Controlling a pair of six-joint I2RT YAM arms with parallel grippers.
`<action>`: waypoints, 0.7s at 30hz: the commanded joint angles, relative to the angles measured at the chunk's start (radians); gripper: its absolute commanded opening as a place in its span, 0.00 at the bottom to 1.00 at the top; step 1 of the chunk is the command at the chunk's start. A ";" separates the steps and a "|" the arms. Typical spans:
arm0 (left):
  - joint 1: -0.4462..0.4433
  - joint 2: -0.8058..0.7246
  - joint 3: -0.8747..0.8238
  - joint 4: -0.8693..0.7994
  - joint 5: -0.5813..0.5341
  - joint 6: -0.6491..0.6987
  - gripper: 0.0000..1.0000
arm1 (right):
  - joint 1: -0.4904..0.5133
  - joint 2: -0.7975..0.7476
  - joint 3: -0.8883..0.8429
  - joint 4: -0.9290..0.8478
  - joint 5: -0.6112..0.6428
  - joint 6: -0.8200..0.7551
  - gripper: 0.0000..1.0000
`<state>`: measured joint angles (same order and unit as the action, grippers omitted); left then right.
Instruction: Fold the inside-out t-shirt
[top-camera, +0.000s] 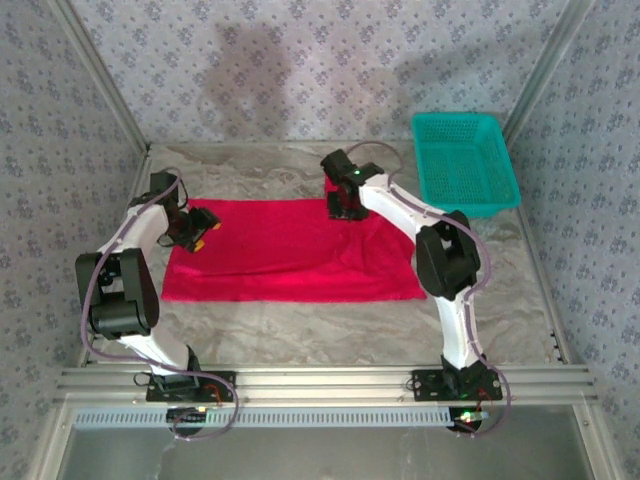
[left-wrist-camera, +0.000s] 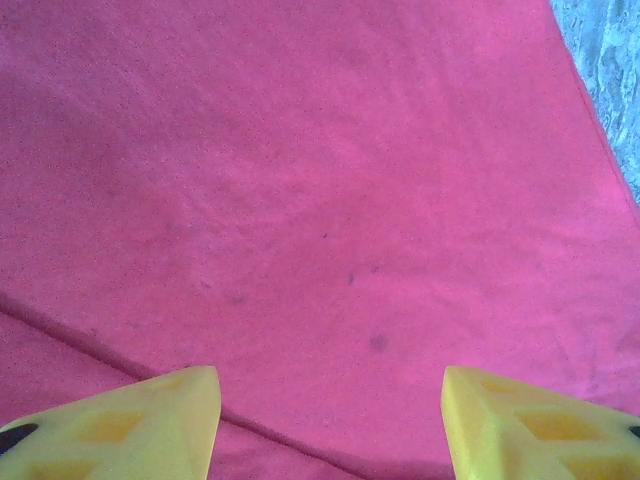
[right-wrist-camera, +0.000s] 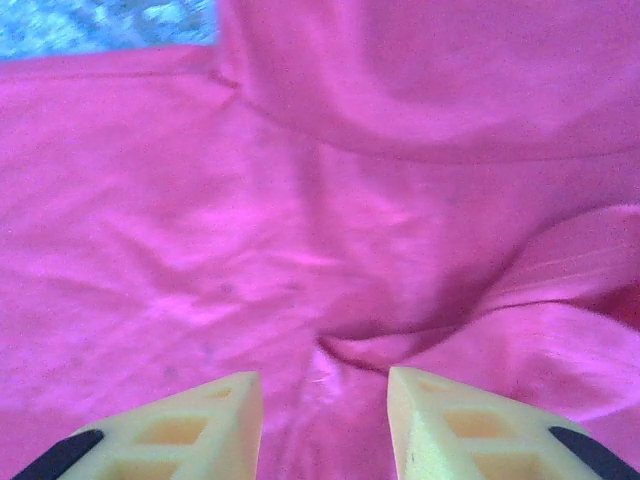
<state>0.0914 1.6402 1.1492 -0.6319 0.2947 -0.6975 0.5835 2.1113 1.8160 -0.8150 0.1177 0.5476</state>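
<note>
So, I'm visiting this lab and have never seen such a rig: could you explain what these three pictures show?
A left arm and a right arm are bolted at the near edge of the table. The overhead picture shows both, a red t-shirt lying flat and a teal mesh basket far right. The other two come from wrist cameras looking past yellow fingers. The left claw is open over the cloth, empty. The right claw has a raised fold of the shirt at its fingertips; whether it grips, I cannot tell.

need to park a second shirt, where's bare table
Bare table runs between the t-shirt's near edge and the arm bases, and along the back wall left of the teal basket. Crowded: left hand and right hand over the shirt.
</note>
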 joint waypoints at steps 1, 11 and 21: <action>-0.004 -0.008 -0.013 -0.017 -0.012 0.016 0.60 | 0.020 0.066 0.044 -0.074 0.007 -0.012 0.39; -0.005 0.002 -0.022 -0.006 -0.003 0.013 0.60 | 0.032 0.127 0.040 -0.102 0.030 -0.011 0.43; -0.005 -0.006 -0.019 -0.019 -0.006 0.021 0.60 | 0.030 0.180 0.043 -0.073 0.045 -0.009 0.35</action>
<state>0.0895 1.6402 1.1358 -0.6323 0.2913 -0.6960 0.6132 2.2604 1.8446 -0.8753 0.1337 0.5354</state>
